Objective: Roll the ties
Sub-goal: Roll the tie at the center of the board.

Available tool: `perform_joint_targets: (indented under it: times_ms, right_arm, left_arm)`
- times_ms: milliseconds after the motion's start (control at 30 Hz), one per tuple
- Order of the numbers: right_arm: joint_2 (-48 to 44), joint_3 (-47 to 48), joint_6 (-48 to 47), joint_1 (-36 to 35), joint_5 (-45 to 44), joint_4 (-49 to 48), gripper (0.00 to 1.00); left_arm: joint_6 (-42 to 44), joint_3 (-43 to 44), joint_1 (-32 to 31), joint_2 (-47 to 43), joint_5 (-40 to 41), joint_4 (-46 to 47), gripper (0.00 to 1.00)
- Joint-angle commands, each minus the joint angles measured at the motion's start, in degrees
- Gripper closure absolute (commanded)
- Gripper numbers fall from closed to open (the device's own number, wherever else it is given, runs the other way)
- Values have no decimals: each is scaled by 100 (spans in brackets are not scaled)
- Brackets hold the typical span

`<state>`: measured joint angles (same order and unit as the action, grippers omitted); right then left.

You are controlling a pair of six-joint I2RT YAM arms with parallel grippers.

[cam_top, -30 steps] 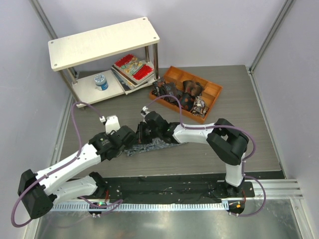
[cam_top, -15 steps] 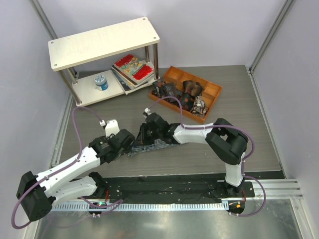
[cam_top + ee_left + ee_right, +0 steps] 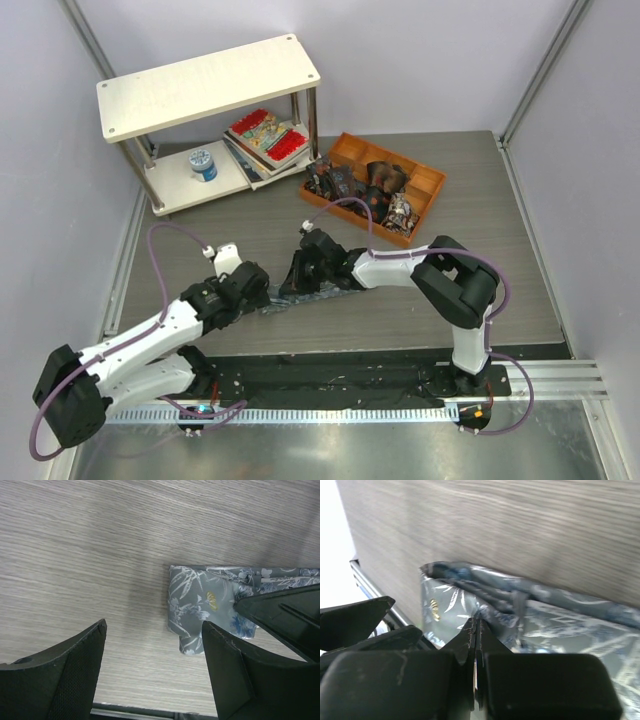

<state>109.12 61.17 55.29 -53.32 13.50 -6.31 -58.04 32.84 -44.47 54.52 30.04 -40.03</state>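
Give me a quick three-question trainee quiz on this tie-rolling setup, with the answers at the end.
1. True or false: the left fingers are spread open.
2. Which pinches the grey-blue tie? A) left fingers B) right fingers C) neither
3. Fill in: the dark ties lie in an orange ___.
Key: 1 true; 2 B; 3 tray.

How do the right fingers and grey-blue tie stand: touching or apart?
Touching. Right wrist view: the right fingers, closed, pinch a fold of the grey-blue tie.
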Motion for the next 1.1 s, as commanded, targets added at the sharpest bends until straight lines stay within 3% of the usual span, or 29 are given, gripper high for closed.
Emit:
perform_joint_targets:
  times_ms: [0,267,733,900,1067]
  right_arm:
    - [39,-96,52,67,-163,42,98]
    - [74,-131,96,76,-146,42,99]
    - [74,-175,131,94,-137,33,99]
    - [48,-193,140,103,-137,-11,99]
    - [-390,-526,211,103,-181,-327,99]
  left_arm:
    - [38,-198,114,67,-200,812,25]
    - [-23,-498,158,498,-473,1664,30]
    - [-497,-990,158,946,-455,2236,42]
    - [-568,-1043,158,885,-376,2219,56]
    - [-507,-763,158,911,-122,1728,77]
